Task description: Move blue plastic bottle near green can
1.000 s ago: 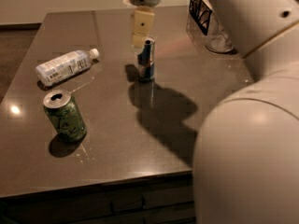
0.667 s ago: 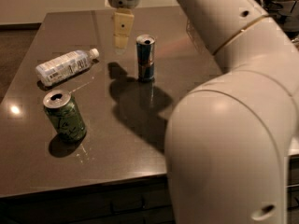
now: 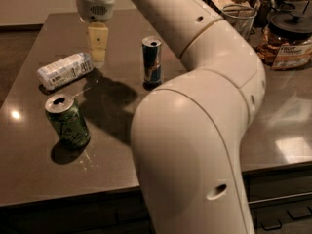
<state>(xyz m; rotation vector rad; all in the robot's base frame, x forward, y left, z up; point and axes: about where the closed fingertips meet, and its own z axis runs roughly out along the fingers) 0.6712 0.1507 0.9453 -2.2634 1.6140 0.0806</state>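
Observation:
The blue plastic bottle lies on its side at the left of the dark table. Its cap end points right and is hidden behind my gripper. The green can stands upright in front of the bottle, a short gap away. My gripper hangs from the white arm and has come down at the bottle's right end. It does not touch the bottle.
A slim blue-and-silver can stands upright right of the gripper. A wire basket and a labelled jar stand at the back right. My arm's large white elbow covers the front middle of the table.
My gripper has moved left, from above the blue-and-silver can to the bottle's cap end, and lower. The bottle and both cans have not moved.

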